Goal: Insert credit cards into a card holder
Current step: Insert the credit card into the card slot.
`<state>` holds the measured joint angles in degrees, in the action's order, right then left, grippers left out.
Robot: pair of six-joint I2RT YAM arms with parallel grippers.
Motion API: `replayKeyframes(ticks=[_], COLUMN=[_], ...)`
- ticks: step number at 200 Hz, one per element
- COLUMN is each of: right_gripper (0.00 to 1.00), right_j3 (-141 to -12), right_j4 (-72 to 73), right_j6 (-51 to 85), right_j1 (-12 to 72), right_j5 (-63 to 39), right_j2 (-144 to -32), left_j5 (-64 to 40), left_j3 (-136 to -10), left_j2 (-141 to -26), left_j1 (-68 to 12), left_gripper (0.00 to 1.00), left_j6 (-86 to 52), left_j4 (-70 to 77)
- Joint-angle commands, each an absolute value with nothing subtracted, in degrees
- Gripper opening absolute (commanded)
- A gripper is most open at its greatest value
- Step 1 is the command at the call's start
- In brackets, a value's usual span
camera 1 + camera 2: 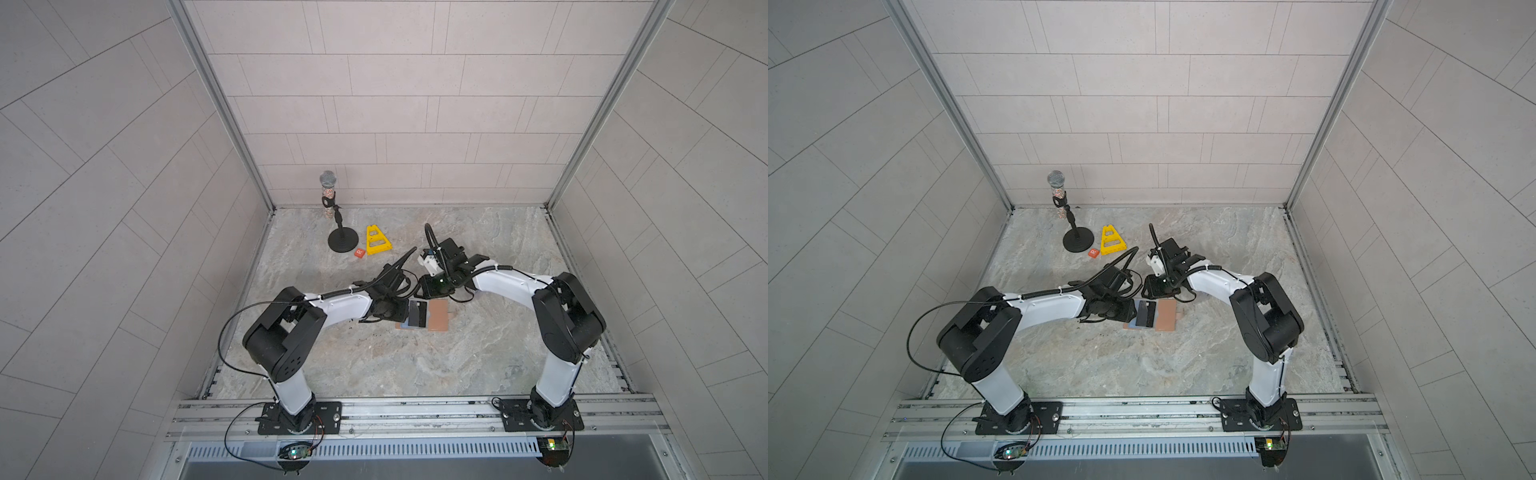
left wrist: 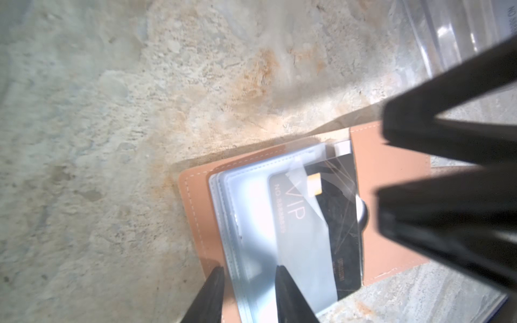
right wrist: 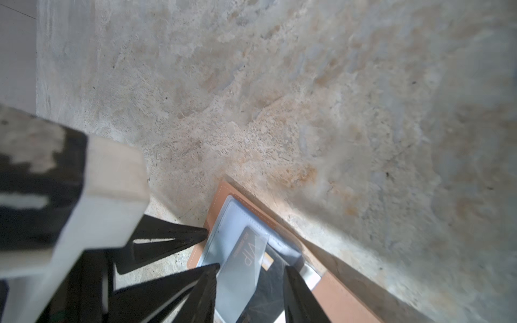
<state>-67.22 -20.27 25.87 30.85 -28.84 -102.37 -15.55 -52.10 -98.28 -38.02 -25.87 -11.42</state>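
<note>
**Stone bench in a tiled booth: one card halfway home**

Grey tiled walls close in a stone-patterned bench (image 1: 415, 374). Mid-bench, between the two arms, the card holder (image 1: 439, 316) lies open and flat, with clear sleeves (image 2: 251, 218) fanned over one tan cover. A black card (image 1: 417, 312) marked VIP sits part in and part out of the top sleeve, its dark end bare.

The step in hand looks like seating this card. The left end effector (image 2: 247, 267) has its jaws part-way apart, tips down at the holder's edge, one by the cover and one on the sleeves. It seems to pin the holder, though whether it grips anything cannot be told. The right end effector (image 3: 250, 270) is also part open, its tips either side of the card's exposed end near the snap (image 2: 363, 212). Whether it pinches the card or only hovers is unclear.

Next, I judge, the card needs a straight push along the sleeve with the holder pinned. A skewed push would likely buckle the soft plastic or slide the holder.

Both end effectors crowd the same small spot and may hamper each other. No other loose cards show. Well apart at the back stand a microphone (image 1: 328, 183), a yellow frame (image 1: 376, 241) and an orange tile (image 1: 360, 252). A clear plastic piece (image 2: 458, 36) lies near the holder in the left wrist view.
</note>
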Motion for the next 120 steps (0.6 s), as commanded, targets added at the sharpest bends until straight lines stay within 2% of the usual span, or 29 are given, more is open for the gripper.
replayKeyframes(ticks=[1, 60, 120], right_gripper=[0.4, 0.4, 0.4], right_j3=[-63.63, -55.11, -54.79], right_j4=[-20.13, -13.0, -10.28], right_j6=[28.09, 34.81, 36.74], right_j1=[31.31, 31.48, 32.16], right_j5=[-28.19, -30.06, -32.32], right_j2=[-100.71, -98.9, -100.78], left_j5=[-14.27, -14.14, -14.4], left_j3=[-50.74, -50.51, -50.28], left_j2=[-98.23, -97.78, -97.87], left_j1=[-37.79, -37.79, -37.79], left_gripper=[0.37, 0.37, 0.36], left_j6=[-25.4, -25.47, -25.54], left_j4=[-14.24, -14.1, -13.85])
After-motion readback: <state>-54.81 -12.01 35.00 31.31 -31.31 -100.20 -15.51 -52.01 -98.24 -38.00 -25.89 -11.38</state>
